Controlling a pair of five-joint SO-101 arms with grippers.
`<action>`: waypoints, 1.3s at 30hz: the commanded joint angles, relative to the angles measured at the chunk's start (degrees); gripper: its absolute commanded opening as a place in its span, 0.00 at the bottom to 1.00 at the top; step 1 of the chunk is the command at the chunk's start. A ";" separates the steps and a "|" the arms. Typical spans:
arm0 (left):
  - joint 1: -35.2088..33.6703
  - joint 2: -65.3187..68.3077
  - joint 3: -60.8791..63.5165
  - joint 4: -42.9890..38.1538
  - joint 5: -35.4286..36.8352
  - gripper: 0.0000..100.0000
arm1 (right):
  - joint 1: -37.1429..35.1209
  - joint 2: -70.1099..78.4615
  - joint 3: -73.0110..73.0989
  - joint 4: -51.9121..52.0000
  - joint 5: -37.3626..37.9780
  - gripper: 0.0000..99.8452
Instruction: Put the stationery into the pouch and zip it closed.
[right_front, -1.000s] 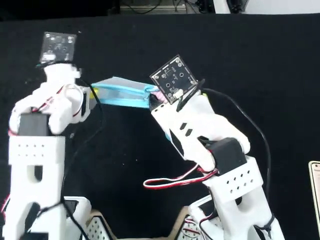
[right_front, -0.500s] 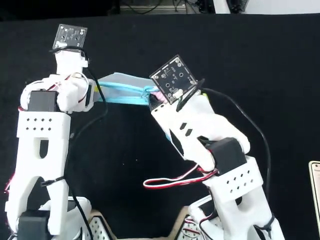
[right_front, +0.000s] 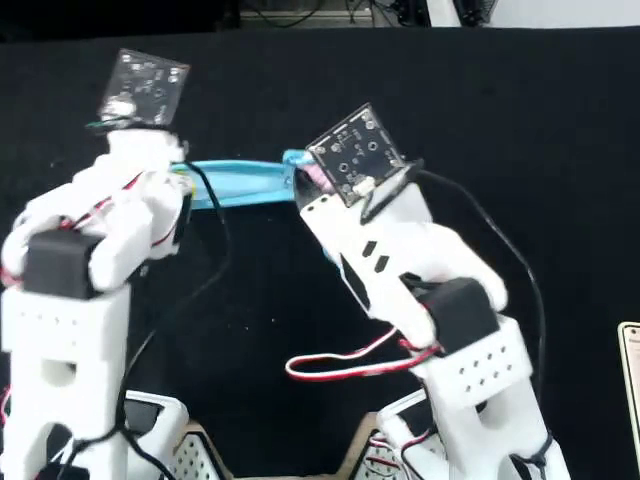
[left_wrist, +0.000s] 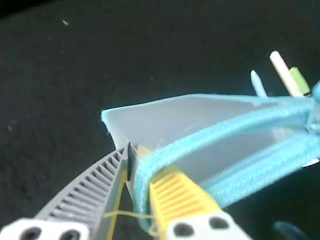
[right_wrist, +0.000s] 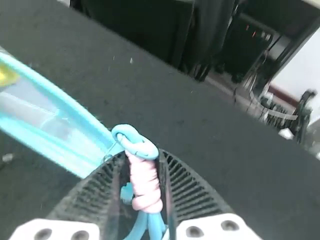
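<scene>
Your counter (right_front: 560, 150) draped in black cloth, tangle of dark cables (right_front: 300, 12) along its far edge, white wall (right_wrist: 300, 65) beyond it, dark furniture (right_wrist: 150, 25) in the room behind, pale card (right_front: 631, 375) at your counter's right edge.

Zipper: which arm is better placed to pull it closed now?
Right. The right gripper is shut on the zipper pull and can probably draw it along; the left gripper clamps the pouch at its other end, anchoring it.
</scene>
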 joint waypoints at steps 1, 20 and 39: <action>0.57 -3.25 -12.70 7.38 -0.53 0.04 | 0.53 -0.22 -8.75 0.79 -0.09 0.01; -7.78 13.80 -11.82 15.82 -0.88 0.04 | -1.23 -0.13 9.10 -2.29 0.26 0.01; -7.78 13.71 -11.82 13.98 -0.44 0.02 | -0.88 -0.22 8.92 -2.11 0.35 0.01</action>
